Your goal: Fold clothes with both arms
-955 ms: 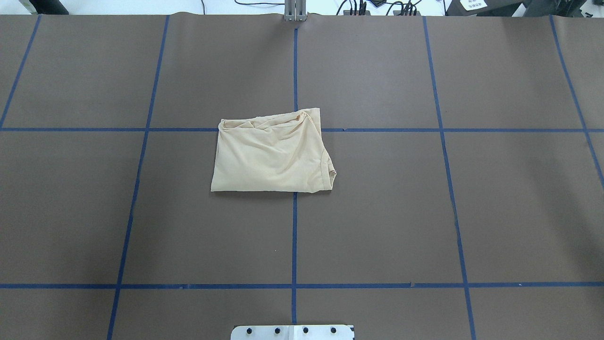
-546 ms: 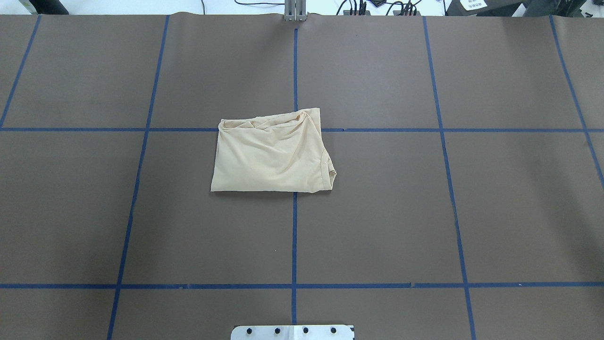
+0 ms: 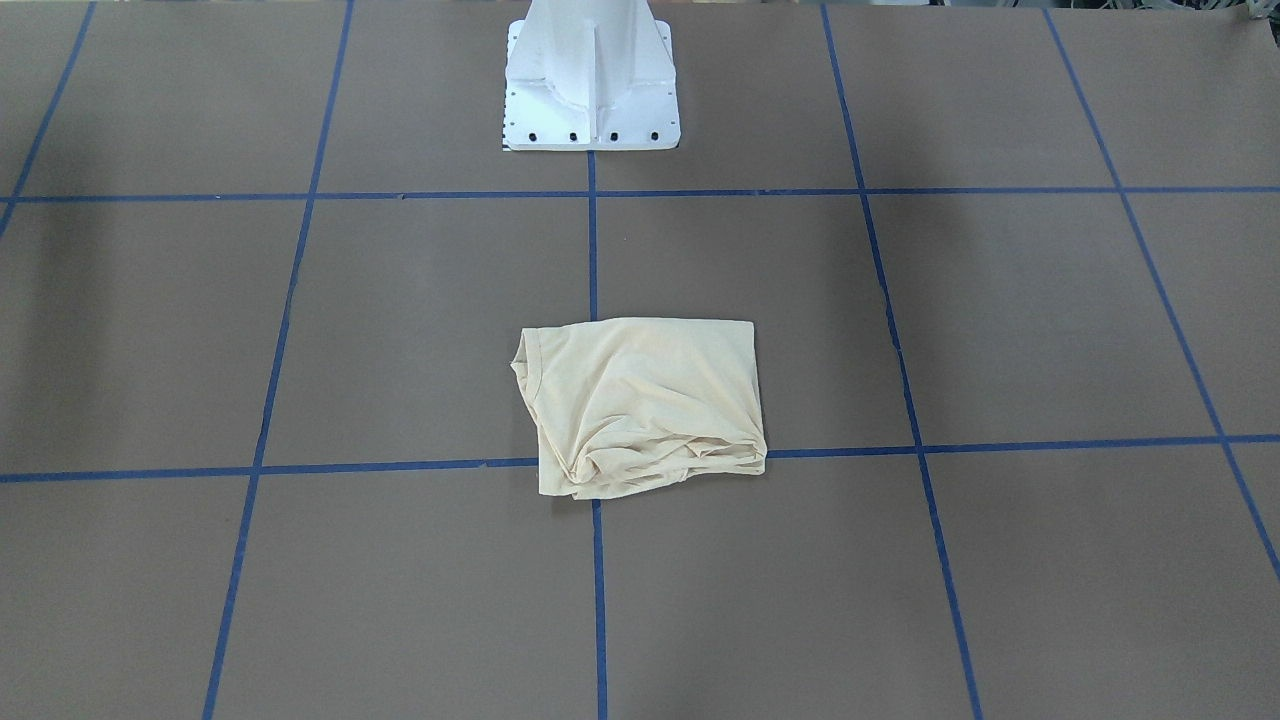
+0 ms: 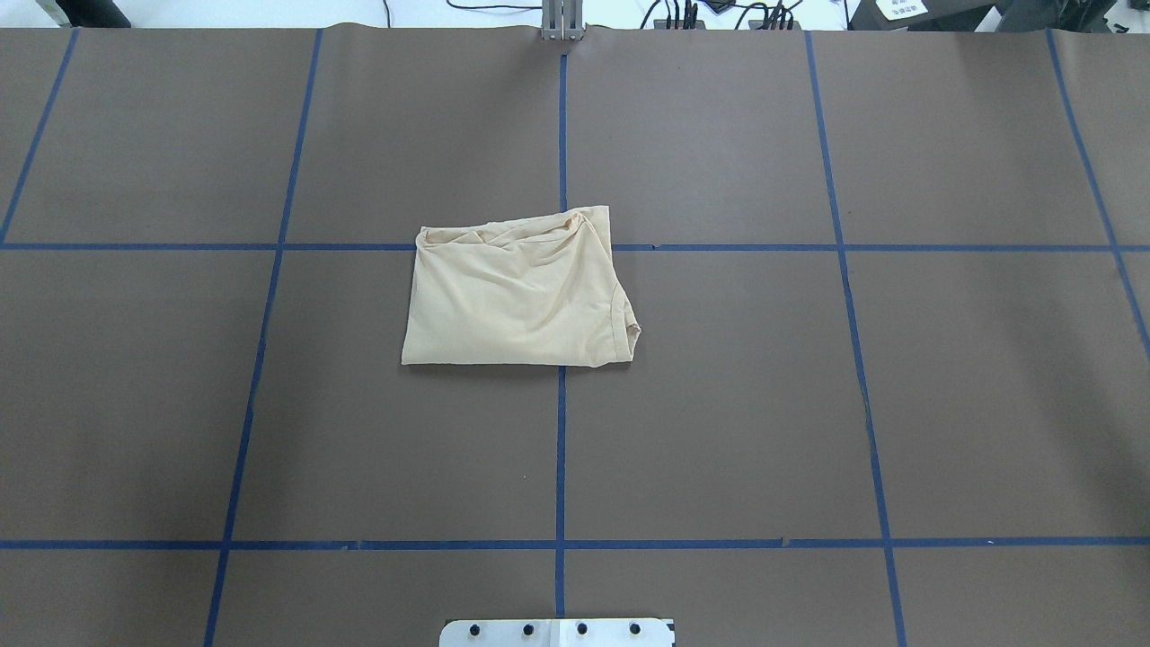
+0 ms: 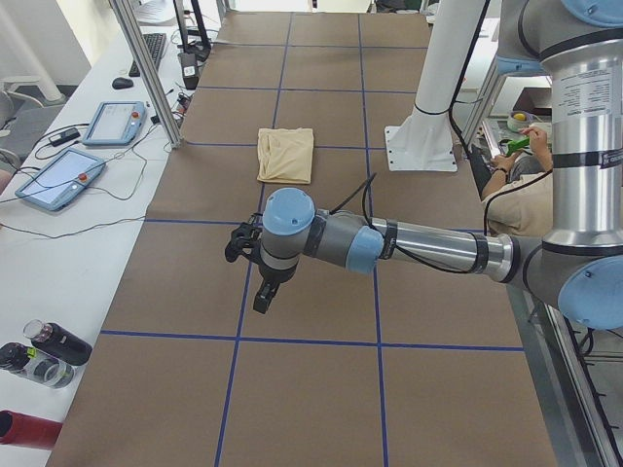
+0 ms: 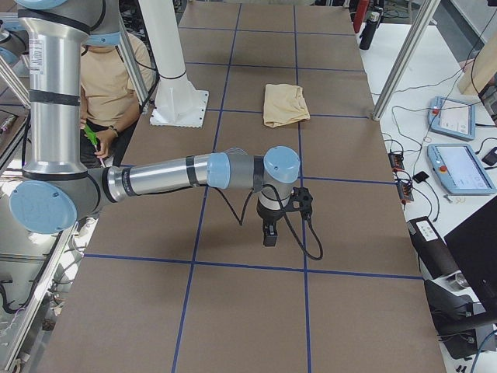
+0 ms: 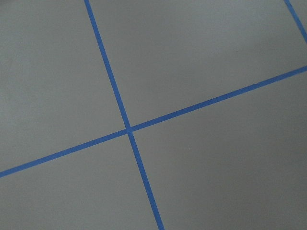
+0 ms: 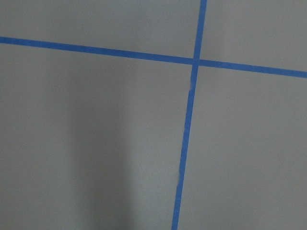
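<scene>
One folded T-shirt (image 4: pixel 517 292) lies on the table (image 4: pixel 809 404).

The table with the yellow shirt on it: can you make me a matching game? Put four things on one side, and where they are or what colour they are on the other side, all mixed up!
Things
1. shirt
2. pedestal base
3. tape lines
4. two tablets

Descriptions
A. white, standing on the robot's side of the table
B. blue, crossing in a grid over the brown tabletop
C. lying on the white bench beside the table
D. pale yellow, folded, near the middle of the table

Pairs: 1-D, 2-A, 3-B, 4-C
</scene>
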Tool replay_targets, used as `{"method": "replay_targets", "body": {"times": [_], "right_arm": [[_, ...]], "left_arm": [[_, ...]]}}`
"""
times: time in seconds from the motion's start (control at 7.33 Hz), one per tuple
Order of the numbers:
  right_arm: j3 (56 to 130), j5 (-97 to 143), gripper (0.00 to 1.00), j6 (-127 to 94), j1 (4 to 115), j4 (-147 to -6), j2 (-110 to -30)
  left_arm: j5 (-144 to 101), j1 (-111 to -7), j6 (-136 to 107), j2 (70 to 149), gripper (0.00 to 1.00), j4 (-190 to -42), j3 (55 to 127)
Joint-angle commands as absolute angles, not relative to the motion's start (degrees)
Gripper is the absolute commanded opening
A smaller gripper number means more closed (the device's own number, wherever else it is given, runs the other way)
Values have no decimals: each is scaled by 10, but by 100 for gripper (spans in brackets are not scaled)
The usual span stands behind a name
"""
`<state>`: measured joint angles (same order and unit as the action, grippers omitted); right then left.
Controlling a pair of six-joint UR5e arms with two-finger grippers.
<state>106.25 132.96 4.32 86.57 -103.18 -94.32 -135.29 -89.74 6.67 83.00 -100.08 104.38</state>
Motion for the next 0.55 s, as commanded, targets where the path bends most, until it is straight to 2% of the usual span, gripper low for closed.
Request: {"method": "replay_targets", "body": {"times": [0.0,0.41], "right_arm": [[1064,1331,100,43,866,-1032,-943],[1068,1331,100,44,866,-1032,-943]], "left_arm": [[-1352,-897,67,830,100,-1011,1035],[-1353,-897,69,831,100,-1012,1031]]}}
